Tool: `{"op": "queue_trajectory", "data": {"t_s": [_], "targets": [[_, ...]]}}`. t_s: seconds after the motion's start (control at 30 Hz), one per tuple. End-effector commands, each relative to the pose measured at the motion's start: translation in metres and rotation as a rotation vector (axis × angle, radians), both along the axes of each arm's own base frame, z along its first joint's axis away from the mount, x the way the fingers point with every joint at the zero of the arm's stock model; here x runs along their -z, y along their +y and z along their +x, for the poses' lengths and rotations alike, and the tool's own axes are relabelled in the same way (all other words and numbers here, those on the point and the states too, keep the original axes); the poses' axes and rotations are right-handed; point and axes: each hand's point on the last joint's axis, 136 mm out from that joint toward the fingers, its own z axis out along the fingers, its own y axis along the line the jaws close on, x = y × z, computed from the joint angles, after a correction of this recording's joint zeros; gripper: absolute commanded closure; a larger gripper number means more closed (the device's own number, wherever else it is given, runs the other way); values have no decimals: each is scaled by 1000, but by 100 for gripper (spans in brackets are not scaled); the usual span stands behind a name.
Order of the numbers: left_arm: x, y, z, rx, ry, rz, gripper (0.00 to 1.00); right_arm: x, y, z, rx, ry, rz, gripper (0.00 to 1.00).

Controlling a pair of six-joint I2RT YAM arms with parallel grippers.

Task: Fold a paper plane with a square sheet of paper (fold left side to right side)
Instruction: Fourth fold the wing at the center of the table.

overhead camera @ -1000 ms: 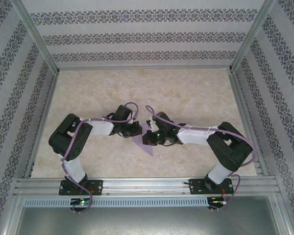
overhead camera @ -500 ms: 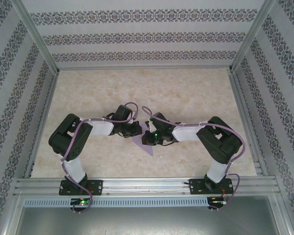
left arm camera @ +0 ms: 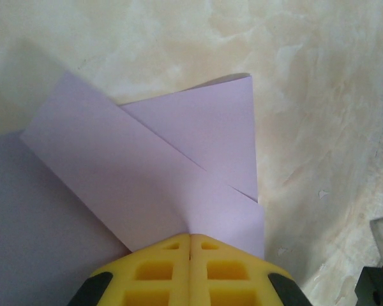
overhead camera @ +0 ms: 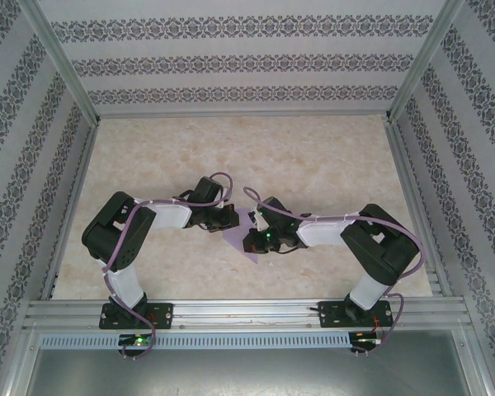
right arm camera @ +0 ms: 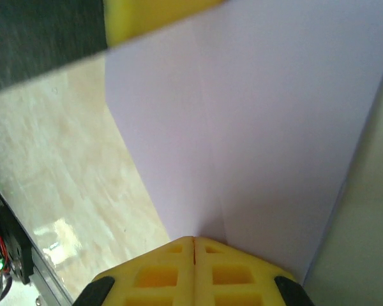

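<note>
Your left pincer (left arm camera: 190, 236) and right pincer (right arm camera: 194, 240) are both closed all the way, tips on the square sheet of paper (left arm camera: 147, 185) right in front of them, probably pinning its folds flat

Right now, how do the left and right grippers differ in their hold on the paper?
The left gripper meets the paper where flaps overlap along a slanted edge; the right gripper meets a smoother stretch with one straight crease. From above, the left sits farther back than the right. Both are shut on top of the paper.
</note>
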Motion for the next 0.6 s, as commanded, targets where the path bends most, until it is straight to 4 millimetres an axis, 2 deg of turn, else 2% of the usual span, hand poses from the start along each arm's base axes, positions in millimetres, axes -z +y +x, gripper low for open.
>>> {"op": "queue_trajectory", "data": {"t_s": [0.0,0.37,0.47,0.57], "targets": [[31,25,-9,-62,56,160,96,0,-5,-16,-9,36,-6,100],[24,24,-7,-58,38,152,96,1,-17,-37,-11,51,-14,100],[16,19,-3,-52,22,128,95,-6,-17,-38,-9,44,4,100],[0,10,1,-31,1,83,92,-21,-16,-35,-12,14,44,100]]}}
